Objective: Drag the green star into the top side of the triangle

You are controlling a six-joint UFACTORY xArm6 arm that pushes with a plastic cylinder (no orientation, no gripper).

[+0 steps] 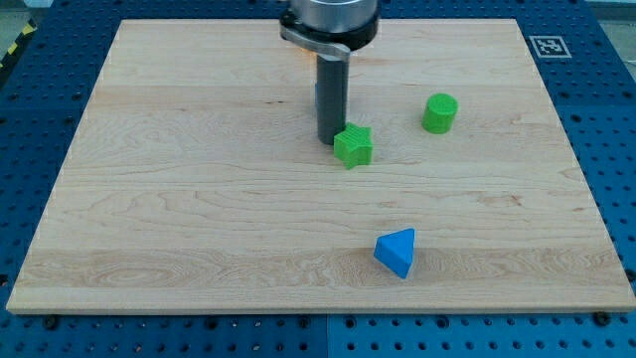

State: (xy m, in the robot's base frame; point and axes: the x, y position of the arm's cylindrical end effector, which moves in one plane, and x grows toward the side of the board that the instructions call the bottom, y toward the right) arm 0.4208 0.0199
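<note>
Since the green star [353, 146] looked small, light and hard, my tip [329, 140] touched its top-left side; no hand was there, so nothing was held.

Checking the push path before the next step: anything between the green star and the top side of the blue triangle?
Nothing visible. My tip sits at the green star's upper left. The bare board lies between the star and the blue triangle below it. The green cylinder stands off to the view's right, out of that path.
</note>
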